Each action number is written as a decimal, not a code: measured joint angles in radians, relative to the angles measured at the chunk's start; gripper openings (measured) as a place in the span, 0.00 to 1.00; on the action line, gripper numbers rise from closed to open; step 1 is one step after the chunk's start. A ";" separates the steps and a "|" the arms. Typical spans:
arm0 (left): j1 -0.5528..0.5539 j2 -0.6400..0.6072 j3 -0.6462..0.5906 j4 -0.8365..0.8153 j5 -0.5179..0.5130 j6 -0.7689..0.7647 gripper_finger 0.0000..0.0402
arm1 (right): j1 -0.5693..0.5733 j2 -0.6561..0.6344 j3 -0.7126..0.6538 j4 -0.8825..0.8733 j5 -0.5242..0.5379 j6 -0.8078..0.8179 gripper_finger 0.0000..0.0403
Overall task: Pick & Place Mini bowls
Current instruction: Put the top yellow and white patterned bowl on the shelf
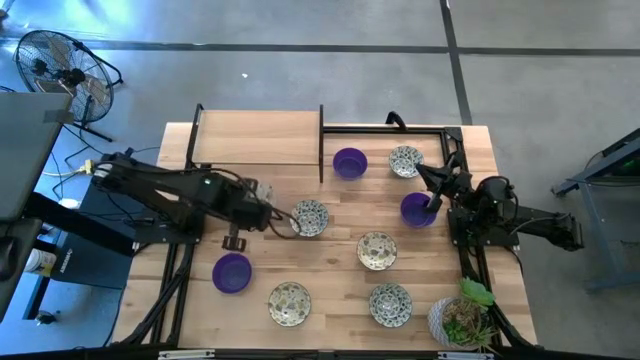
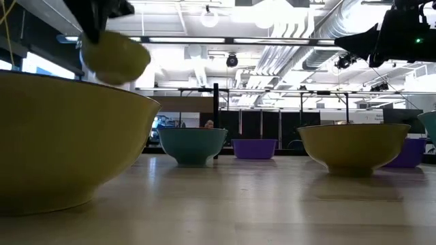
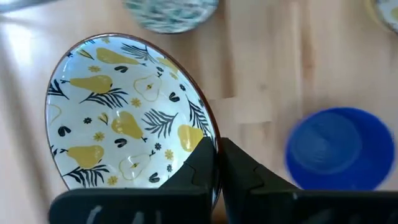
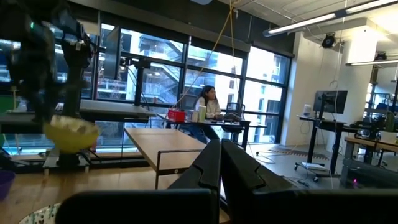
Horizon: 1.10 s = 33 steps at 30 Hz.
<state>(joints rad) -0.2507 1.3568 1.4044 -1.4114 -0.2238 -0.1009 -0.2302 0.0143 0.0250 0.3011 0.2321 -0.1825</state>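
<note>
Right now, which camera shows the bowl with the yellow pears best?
The left wrist view: the pear bowl fills much of the picture's left half, its rim pinched in the left hand. The high view shows it small. The low view shows only its yellow underside, lifted. The right wrist view shows it far off.

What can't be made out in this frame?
- Right gripper: in the high view, too small to tell whether it touches the purple bowl; its wrist view faces the room.
- Lifted bowl: blurred in the low view.
- Near yellow bowl: cut off by that view's left edge.
</note>
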 joint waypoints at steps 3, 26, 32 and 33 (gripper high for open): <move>0.022 -0.055 0.022 -0.013 -0.060 0.002 0.01 | 0.000 0.000 0.000 -0.003 0.000 0.002 0.00; 0.863 -0.149 0.020 -0.027 -0.116 0.511 0.01 | 0.000 0.001 0.000 -0.034 -0.091 0.101 0.00; 0.992 -0.105 0.020 0.048 -0.065 0.620 0.01 | 0.000 0.001 0.000 -0.034 -0.109 0.108 0.00; 1.008 -0.101 0.020 0.067 -0.059 0.630 0.01 | 0.000 0.001 0.000 -0.034 -0.112 0.108 0.00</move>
<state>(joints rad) 0.7573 1.2557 1.4245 -1.3442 -0.2832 0.5293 -0.2298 0.0158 0.0250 0.2672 0.1199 -0.0742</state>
